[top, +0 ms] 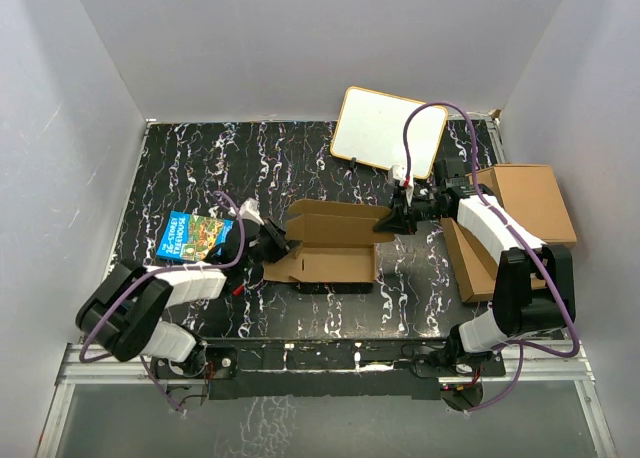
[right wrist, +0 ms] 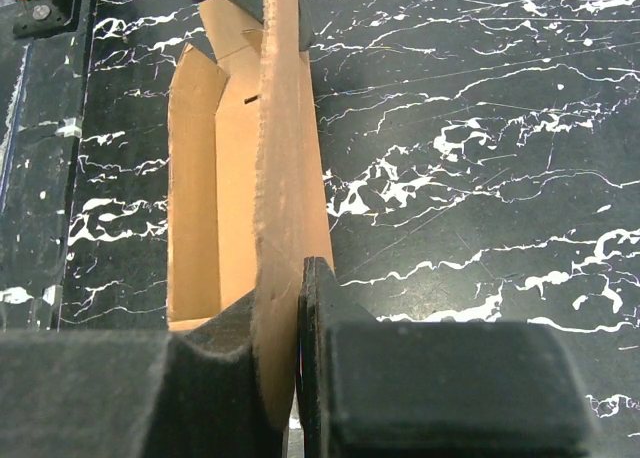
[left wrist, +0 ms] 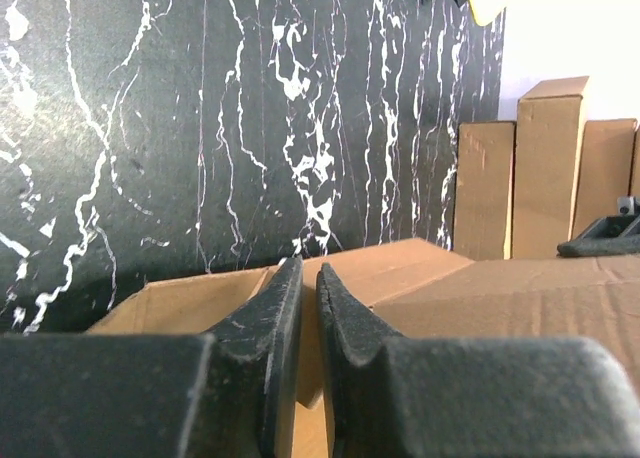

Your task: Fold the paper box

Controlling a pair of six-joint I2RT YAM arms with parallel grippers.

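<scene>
Raising the walls seems the step in hand: the paper box lies half-formed in mid desk, right jaws pinching its upright side wall, left jaws apparently nipping an end flap. Next: fold that wall over, tucking tabs.

- The left arm lay low from 7 o'clock; the left pincer faced 3 o'clock, nipped onto the paper box.
- The right arm arched from 5 o'clock; the right pincer faced 9 o'clock, clamping the box wall.
</scene>
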